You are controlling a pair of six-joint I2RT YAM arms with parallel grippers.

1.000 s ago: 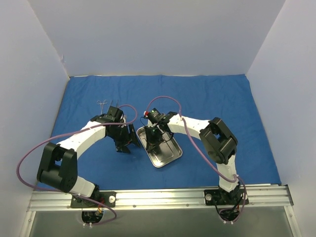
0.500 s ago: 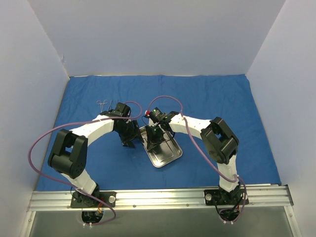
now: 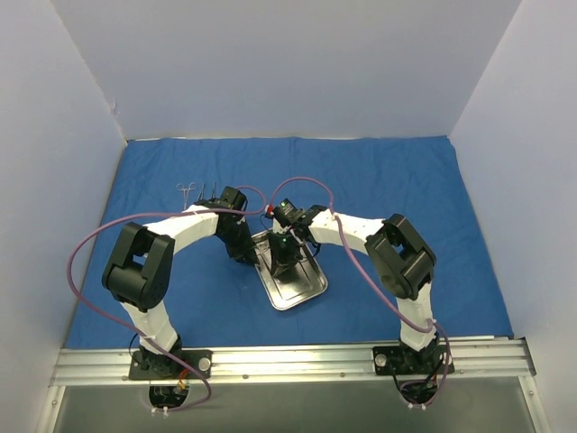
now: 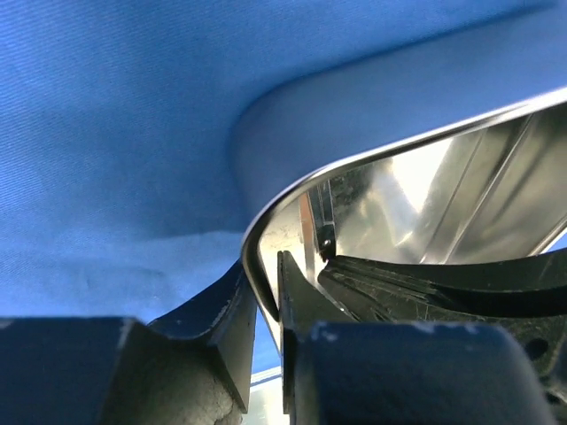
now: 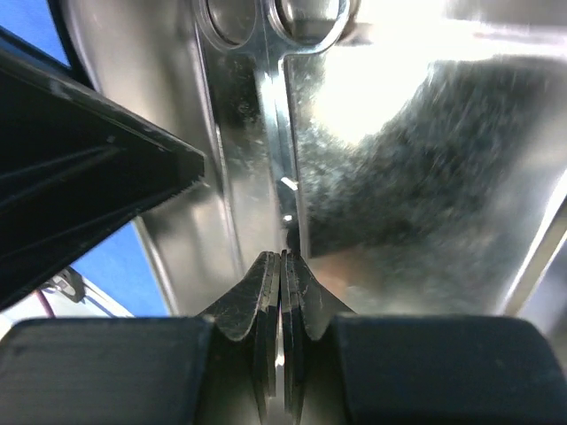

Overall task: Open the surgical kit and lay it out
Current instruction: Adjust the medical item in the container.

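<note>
Overhead view, near to far: 2 arms rise from the near edge of the table and bend inward to meet over the middle of the blue cloth (image 3: 388, 180), which lies spread flat and covers the whole work surface. The steel tray (image 3: 302, 287) sits on the cloth just ahead of the arm bases, set at an angle, with one short end toward the near edge. The left gripper (image 3: 245, 253) meets the tray at its far left corner. In the left wrist view, the left gripper (image 4: 267, 305) is closed on the tray's rim (image 4: 372, 155), with 1 finger outside the wall and 1 inside. The cloth (image 4: 133, 133) lies beyond it. Whether the tray is raised off the cloth cannot be told. The right gripper (image 3: 287, 262) reaches down into the far half of the tray. In the right wrist view, the right gripper (image 5: 282, 266) is pressed shut on the thin end of a scissor-like tool (image 5: 273, 106). The tool's shaft runs away from the fingers along the tray floor (image 5: 425, 177) to 2 finger rings at the far end. Farther off, beyond the left arm, loose tools (image 3: 187, 190) lie on the cloth, well apart from the tray. Their exact count is too small to read.
</note>
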